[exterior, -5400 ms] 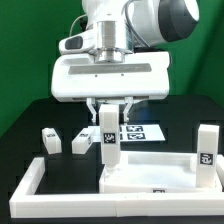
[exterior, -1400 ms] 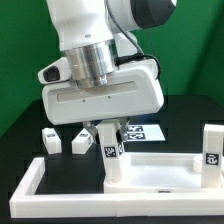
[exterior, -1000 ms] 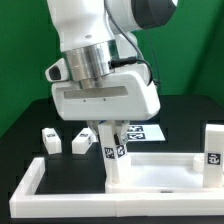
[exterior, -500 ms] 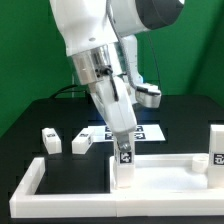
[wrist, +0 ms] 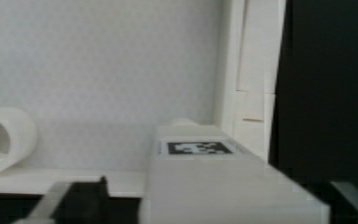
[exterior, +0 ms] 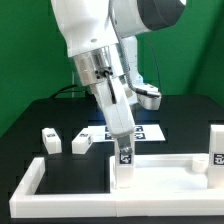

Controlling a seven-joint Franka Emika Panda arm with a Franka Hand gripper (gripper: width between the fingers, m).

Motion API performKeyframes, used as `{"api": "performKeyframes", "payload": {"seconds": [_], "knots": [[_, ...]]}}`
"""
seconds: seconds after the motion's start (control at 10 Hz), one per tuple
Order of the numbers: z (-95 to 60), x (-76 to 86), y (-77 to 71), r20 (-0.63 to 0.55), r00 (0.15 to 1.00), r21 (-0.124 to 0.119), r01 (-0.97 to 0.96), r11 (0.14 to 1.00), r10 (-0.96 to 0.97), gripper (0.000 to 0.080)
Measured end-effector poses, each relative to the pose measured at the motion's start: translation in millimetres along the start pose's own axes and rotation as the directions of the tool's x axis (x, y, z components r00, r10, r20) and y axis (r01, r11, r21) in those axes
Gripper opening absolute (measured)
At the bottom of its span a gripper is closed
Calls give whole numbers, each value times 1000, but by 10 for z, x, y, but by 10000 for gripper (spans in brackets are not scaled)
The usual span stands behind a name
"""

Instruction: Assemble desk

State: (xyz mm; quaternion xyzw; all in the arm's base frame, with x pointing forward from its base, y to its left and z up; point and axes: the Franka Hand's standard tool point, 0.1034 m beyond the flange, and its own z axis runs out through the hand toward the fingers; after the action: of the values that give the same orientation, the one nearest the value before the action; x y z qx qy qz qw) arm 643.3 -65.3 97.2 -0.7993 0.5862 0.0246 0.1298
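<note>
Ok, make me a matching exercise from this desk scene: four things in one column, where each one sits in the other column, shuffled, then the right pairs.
Things
1. middle leg
2. right leg
3. leftmost loose leg
4. marker board

Places
A. flat on the black table, behind the tabletop panel
B. upright at the exterior view's right edge, away from the arm
C. upright on the tabletop panel, between the fingers
D. on the black table, off the panel, at the exterior view's left

Pairs: 1-C, 2-B, 3-D, 4-A
</note>
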Motion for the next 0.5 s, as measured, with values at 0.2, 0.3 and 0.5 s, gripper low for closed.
{"api": "performKeyframes", "payload": {"seconds": [0.2,0.3,0.5], "knots": [[29,-113,-13,-3,976,-22,219,975,-219,639],[30,-102,-9,-2,958,-23,286,958,-286,639],[19,-91,-4,-4,880,-40,475,879,-475,648]]}}
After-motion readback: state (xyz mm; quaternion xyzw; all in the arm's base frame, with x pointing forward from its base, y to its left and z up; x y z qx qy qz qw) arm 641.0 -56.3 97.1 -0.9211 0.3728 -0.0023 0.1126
